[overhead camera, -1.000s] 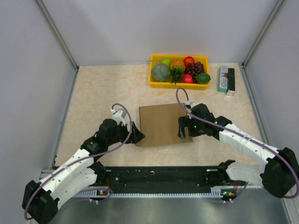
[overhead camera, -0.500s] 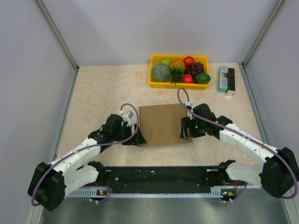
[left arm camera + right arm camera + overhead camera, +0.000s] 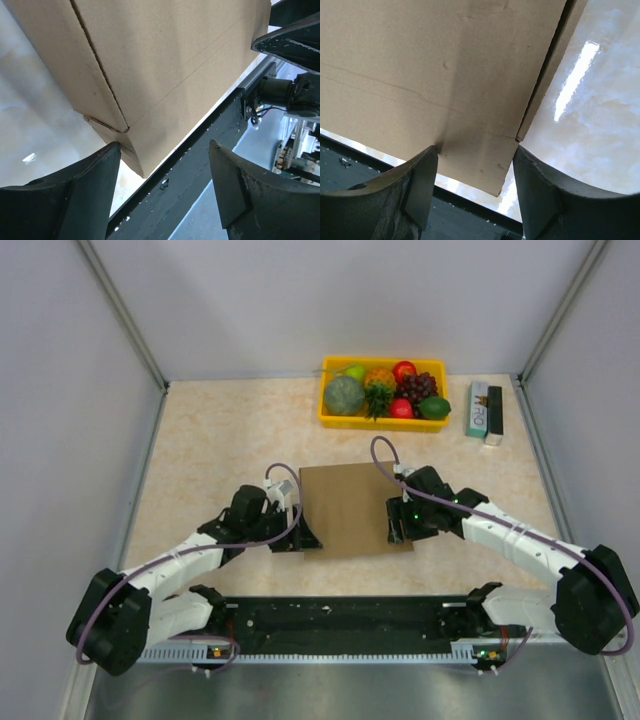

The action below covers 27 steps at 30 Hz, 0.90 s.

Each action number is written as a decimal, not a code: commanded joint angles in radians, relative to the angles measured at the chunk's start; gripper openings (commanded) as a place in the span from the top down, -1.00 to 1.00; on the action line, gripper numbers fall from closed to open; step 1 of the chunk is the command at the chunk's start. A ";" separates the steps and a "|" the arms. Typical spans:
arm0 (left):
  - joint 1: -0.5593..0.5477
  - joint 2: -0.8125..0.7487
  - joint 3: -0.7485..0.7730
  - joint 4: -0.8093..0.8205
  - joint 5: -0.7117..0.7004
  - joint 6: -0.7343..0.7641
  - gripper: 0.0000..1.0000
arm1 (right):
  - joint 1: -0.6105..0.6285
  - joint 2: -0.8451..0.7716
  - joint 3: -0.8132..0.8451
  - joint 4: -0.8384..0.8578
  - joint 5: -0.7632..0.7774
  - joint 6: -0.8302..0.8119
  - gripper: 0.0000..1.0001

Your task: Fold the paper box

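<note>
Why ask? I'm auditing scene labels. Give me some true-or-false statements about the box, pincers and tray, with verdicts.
1. The paper box lies on the table. True.
2. The left pincer is at the box's near left corner. True.
3. The right pincer reaches into the yellow tray. False: it is at the box's right edge.
4. The printed carton stands left of the tray. False: it is to its right.
</note>
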 commanded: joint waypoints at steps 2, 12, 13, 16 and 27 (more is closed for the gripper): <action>-0.007 -0.013 -0.038 0.213 0.116 -0.109 -0.47 | 0.025 0.007 0.045 0.028 -0.029 0.028 -0.21; -0.007 -0.033 -0.061 0.369 0.173 -0.251 -0.47 | 0.044 0.010 0.073 0.042 -0.065 0.051 -0.20; -0.006 -0.031 -0.076 0.432 0.179 -0.289 -0.48 | 0.047 0.012 0.074 0.050 -0.070 0.052 -0.20; -0.006 -0.019 -0.083 0.455 0.157 -0.305 -0.47 | 0.050 0.018 0.077 0.056 -0.072 0.062 -0.20; -0.004 -0.018 -0.064 0.409 0.116 -0.270 -0.50 | 0.055 0.038 0.082 0.061 -0.067 0.057 -0.20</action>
